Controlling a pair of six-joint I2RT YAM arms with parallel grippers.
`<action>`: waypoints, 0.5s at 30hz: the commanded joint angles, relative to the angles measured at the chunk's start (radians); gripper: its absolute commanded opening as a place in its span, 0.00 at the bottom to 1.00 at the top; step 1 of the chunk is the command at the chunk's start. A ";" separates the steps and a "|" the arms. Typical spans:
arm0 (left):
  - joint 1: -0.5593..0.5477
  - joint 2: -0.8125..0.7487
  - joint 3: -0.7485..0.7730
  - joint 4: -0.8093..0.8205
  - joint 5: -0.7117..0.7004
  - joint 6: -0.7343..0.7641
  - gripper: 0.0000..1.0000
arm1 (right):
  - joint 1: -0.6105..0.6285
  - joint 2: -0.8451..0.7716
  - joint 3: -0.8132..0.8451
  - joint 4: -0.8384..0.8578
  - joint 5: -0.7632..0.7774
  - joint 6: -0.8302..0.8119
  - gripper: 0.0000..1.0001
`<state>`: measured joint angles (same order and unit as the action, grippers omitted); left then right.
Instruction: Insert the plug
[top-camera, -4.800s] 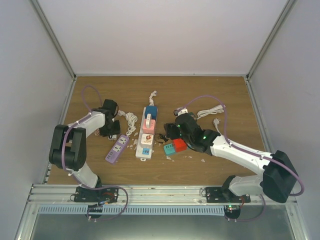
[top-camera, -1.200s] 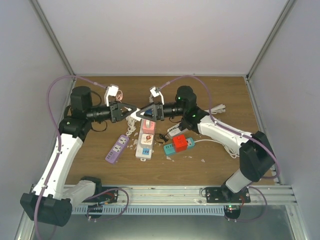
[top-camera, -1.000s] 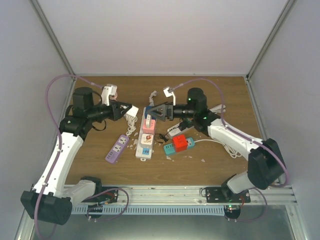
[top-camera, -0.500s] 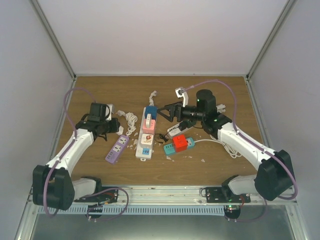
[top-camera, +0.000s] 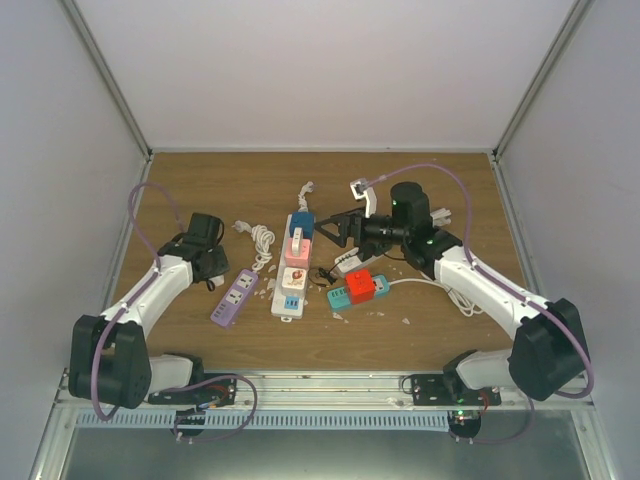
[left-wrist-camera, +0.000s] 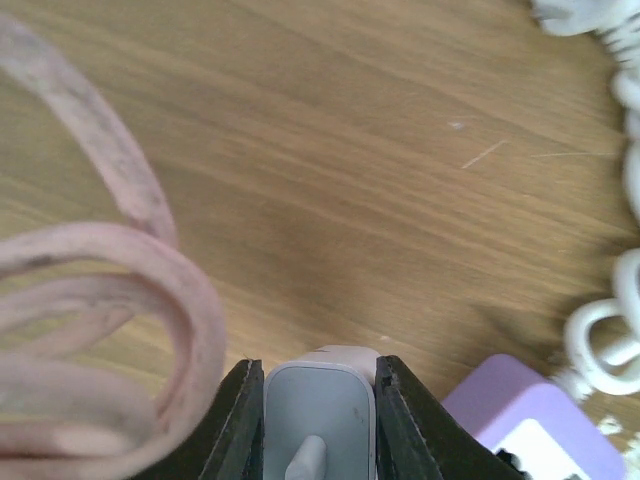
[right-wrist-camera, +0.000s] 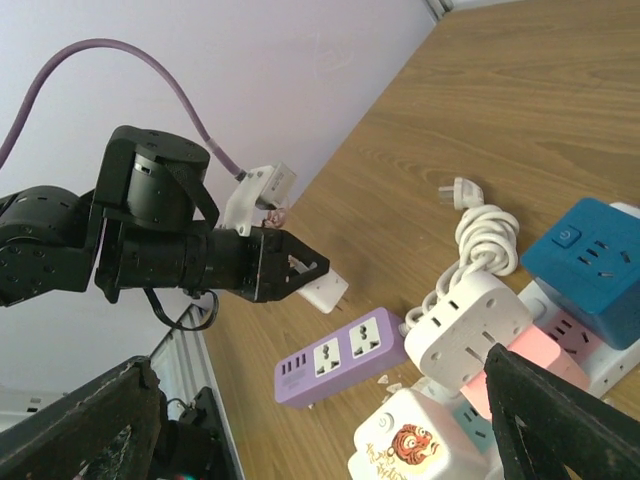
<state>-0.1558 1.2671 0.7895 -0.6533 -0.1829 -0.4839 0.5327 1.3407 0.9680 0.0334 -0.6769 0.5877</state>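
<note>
L gripper (right-wrist-camera: 308, 272) pinching white plug (left-wrist-camera: 318, 410) near 2-socket purple strip (right-wrist-camera: 340, 365); R gripper (top-camera: 338, 225) spread wide, empty

Brown wooden worktop (top-camera: 420, 180), with fine lines running through the wood. Shut in on three sides by plain pale walls: back wall (top-camera: 320, 70), left wall (top-camera: 50, 150), right wall (top-camera: 590, 150). Thin grey metal posts in the far corners, one on the left (top-camera: 105, 75) and one on the right (top-camera: 540, 75), leaning outward toward the top. Silver metal rail (top-camera: 330, 385) along the near edge. Below it, a grey ridged strip (top-camera: 330, 421). Soft, even light, with only faint shadows. Seen close up, a few small pale scratches (left-wrist-camera: 480, 155) in the wood.
</note>
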 joint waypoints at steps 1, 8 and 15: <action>-0.011 0.003 -0.027 -0.029 -0.089 -0.060 0.00 | -0.010 -0.016 -0.023 0.004 0.011 -0.012 0.89; -0.119 -0.003 -0.020 -0.111 0.020 -0.125 0.00 | -0.008 -0.021 -0.036 0.005 0.021 -0.008 0.89; -0.196 -0.083 -0.033 -0.181 0.138 -0.203 0.00 | -0.010 -0.015 -0.045 0.010 0.024 -0.001 0.89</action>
<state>-0.3042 1.2278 0.7742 -0.7574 -0.1741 -0.6071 0.5327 1.3403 0.9329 0.0292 -0.6632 0.5888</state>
